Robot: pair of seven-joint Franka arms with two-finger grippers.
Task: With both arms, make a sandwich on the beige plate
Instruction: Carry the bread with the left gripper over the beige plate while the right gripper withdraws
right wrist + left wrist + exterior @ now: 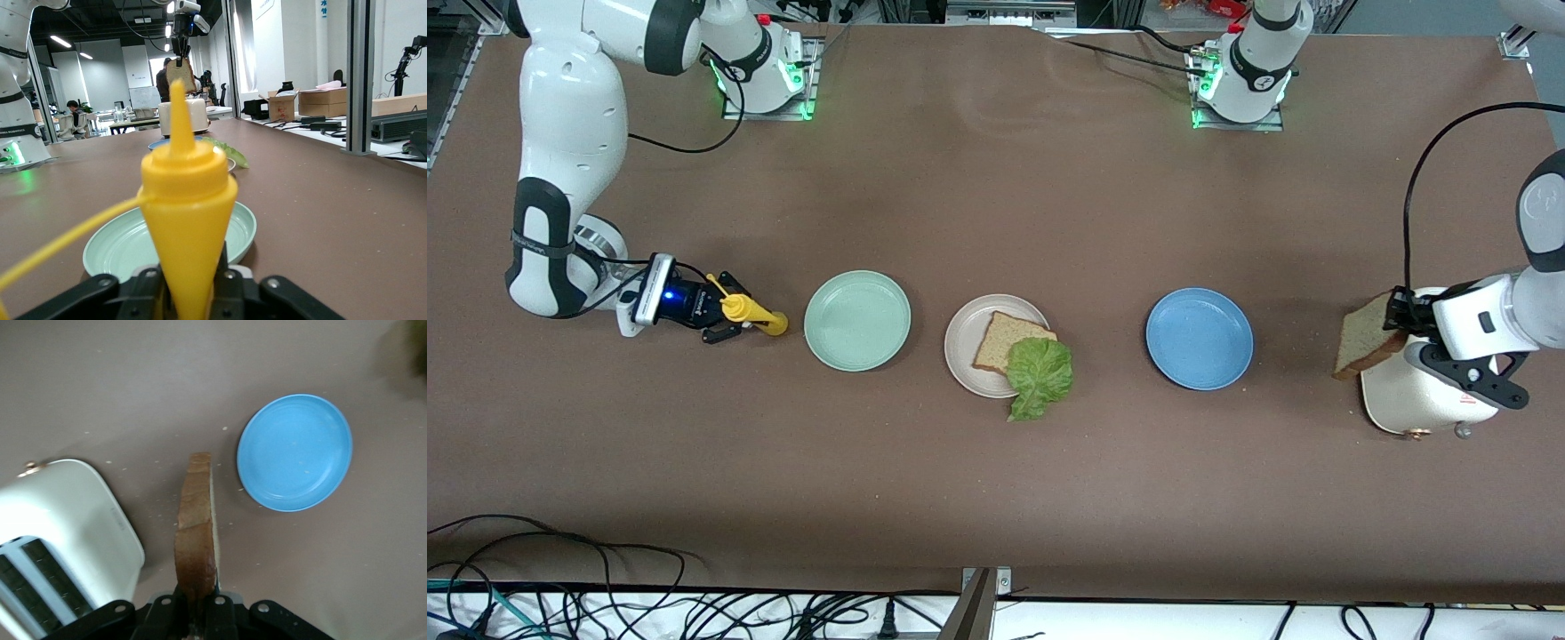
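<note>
Left gripper [1394, 313] pinches 1 bread slice [1368, 347] by its edge over the toaster [1427, 396]; it could swing loose; right gripper [727, 318] clasps the mustard bottle [754, 313], which may topple.

The three plates lie in one row with bare gaps of surface [996, 178] between them: the mint-green plate [857, 320], the beige plate [996, 346] and the blue plate [1199, 338]. On the beige plate, a bread slice [1009, 340] and a lettuce leaf [1040, 375] leave much of the rim free; the leaf hangs over the edge nearer to the front camera. The yellow bottle [754, 313] lies just beside the mint-green plate, toward the right arm's end. The white toaster [1423, 396] stands near the left arm's end, well apart from the blue plate.
</note>
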